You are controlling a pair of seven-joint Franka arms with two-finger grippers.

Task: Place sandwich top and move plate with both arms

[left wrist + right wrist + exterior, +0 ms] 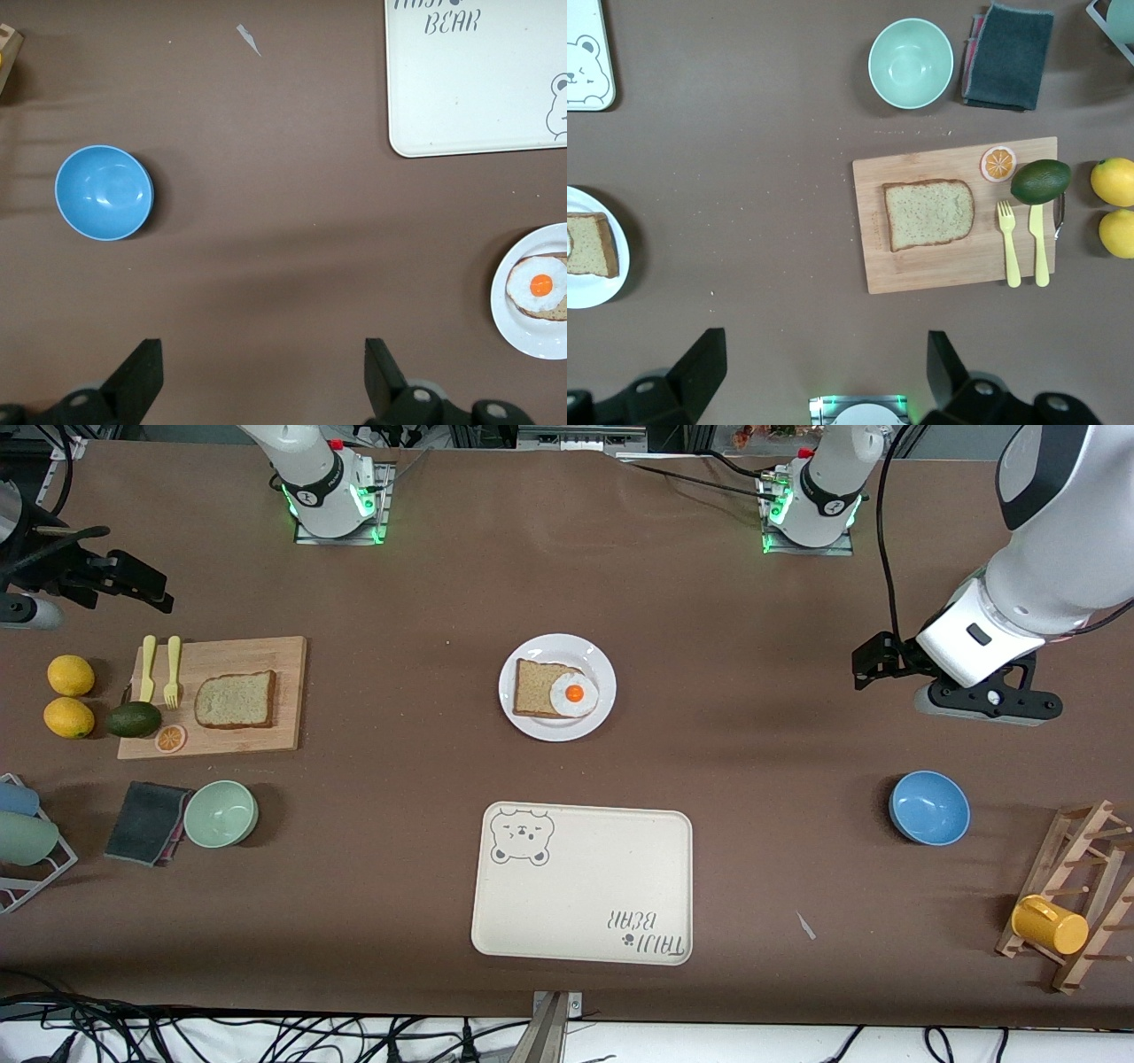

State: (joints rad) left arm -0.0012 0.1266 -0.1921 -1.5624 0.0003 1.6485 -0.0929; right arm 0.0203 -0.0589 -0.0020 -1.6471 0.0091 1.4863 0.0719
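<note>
The sandwich top [235,700] [928,213], a pale speckled slice with a brown crust, lies flat on a wooden cutting board [283,664] toward the right arm's end of the table. The white plate [532,727] [509,319] [594,297] sits mid-table and carries a darker slice with a fried egg [574,693]. My right gripper [27,611] [824,363] hangs open and empty over the table beside the board. My left gripper [988,708] [263,367] hangs open and empty over bare table at the left arm's end, apart from the plate.
A cream bear-print tray [585,886] lies nearer the camera than the plate. A blue bowl [928,808] and a wooden rack with a yellow mug [1050,924] stand at the left arm's end. A green bowl [221,813], dark cloth [146,822], avocado [135,719], lemons [69,695], fork and knife [160,669] surround the board.
</note>
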